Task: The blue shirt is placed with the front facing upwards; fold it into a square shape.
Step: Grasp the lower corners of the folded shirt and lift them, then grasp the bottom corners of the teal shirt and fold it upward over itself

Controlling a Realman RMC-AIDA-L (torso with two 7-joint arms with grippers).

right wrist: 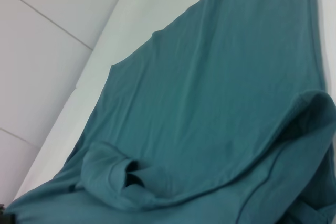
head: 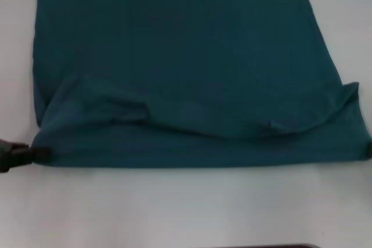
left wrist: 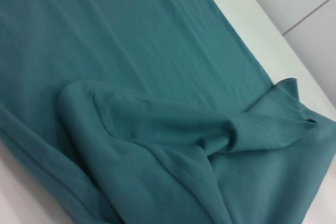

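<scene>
white table held the blue shirt, plain side up; left gripper pinched its 8 o'clock corner, right gripper's state unclear.

I see the blue shirt spread wide on the white table, plain teal side up with no lettering showing. Its near edge is doubled over into a thick band, rumpled with raised folds toward my left, and a sleeve corner pokes out far right.

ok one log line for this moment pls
blue shirt: plain side up, near edge bunched | left tool: at near-left corner | right tool: out of view | table
</scene>
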